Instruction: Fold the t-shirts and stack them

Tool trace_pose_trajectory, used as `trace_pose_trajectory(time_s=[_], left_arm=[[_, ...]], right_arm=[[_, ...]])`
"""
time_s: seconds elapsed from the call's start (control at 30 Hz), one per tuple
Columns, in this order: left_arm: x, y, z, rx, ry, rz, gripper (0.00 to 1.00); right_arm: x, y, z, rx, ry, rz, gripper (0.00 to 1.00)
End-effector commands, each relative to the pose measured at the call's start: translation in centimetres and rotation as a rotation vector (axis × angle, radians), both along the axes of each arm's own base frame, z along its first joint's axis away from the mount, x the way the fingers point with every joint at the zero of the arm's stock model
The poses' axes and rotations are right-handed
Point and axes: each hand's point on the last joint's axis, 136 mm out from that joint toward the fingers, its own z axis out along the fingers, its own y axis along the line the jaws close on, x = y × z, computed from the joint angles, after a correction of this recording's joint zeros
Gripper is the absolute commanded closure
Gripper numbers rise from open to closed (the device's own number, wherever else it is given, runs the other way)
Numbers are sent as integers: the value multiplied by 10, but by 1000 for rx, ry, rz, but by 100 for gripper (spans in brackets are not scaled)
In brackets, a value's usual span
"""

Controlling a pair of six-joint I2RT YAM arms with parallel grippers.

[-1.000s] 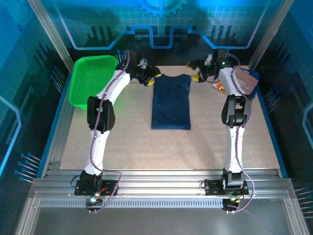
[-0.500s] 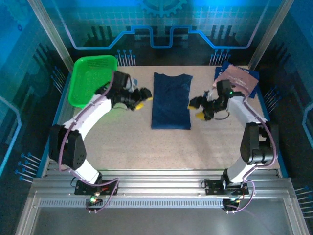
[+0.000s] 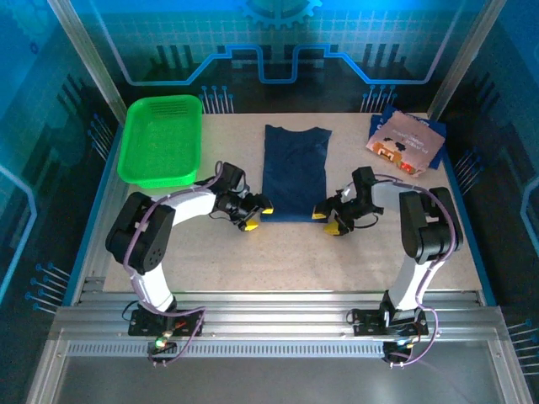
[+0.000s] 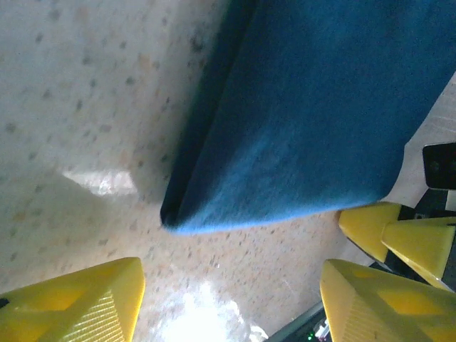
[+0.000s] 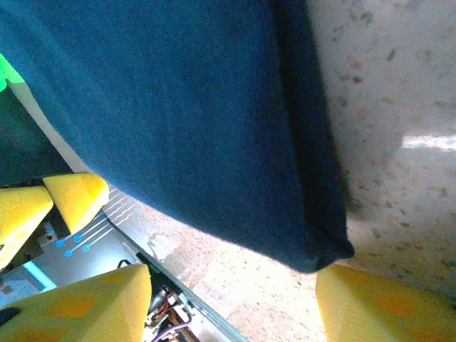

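T-shirt [image 3: 294, 172], navy, folded lengthwise, flat on tabletop [image 3: 210, 261] ctr, L claw [image 3: 257, 217] released at near-left corner, R claw [image 3: 327, 221] released at near-right corner, 2nd t-shirt [image 3: 408, 143] far right

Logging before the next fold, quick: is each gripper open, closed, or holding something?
Left gripper: open, holding nothing, at the near left corner of the navy t-shirt.
Right gripper: open, holding nothing, at its near right corner.
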Motion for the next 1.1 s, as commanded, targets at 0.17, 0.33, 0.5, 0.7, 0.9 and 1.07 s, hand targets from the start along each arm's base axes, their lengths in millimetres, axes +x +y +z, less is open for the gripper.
trace_pose_trajectory(time_s=[0.17,0.33,0.5,0.7,0.9,1.07], left_arm=[[39,-21,-3,-57,-34,32,40],[44,-25,-15,-40,-6,17,69],[25,-14,-10,17,8,-25,94],[-24,7,-5,104,23,-58,100],[-83,2,13,127,49,-88,100],[-119,-5,33,110,60,-74,100]], right_arm=[[47,-8,-6,-39,-74,-37,41],[58,-16,-18,-50,-30,-75,68],[49,-19,-2,-57,-23,-56,92],[-6,-22,19,-62,16,-16,100],[-89,-15,28,-70,109,13,100],[-134,-7,52,-66,111,-2,100]])
